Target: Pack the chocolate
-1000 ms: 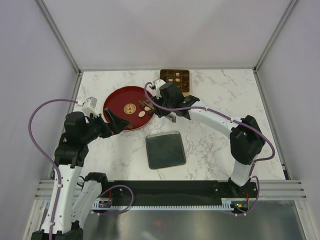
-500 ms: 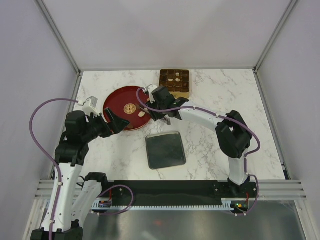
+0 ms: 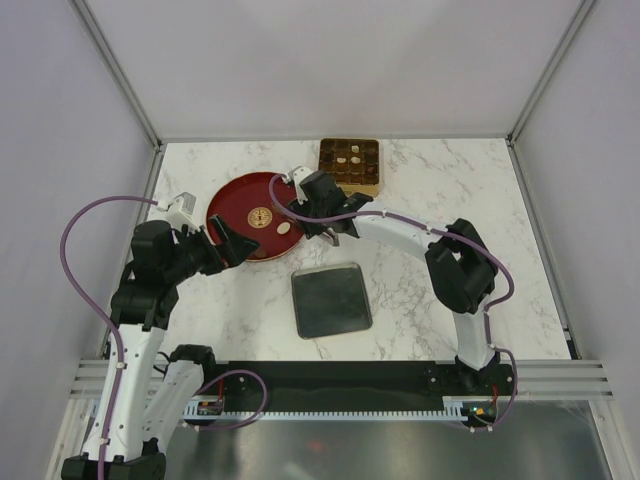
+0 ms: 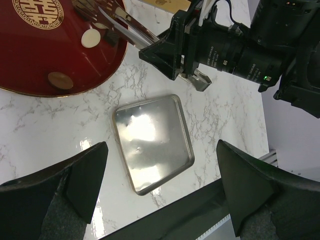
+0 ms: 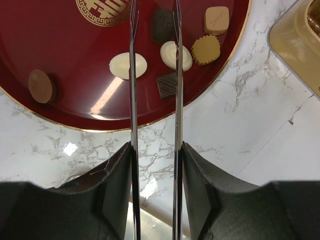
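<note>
Several chocolate pieces lie on the right side of the red dish: a cream oval, a cream round, a light brown fluted one, a tan square, a dark round one, a dark square and a brown disc. My right gripper carries two long thin metal blades, held apart over the dish. The dark round piece shows between them; I cannot tell if they touch it. My left gripper is open and empty, above the table beside the dish's near edge.
A square gold box with compartments, a few holding pieces, stands behind the dish at the back. A flat square metal lid lies on the marble in front, also in the left wrist view.
My right gripper has moved left, further over the red dish, and its elbow has swung left. My left arm has not moved.
</note>
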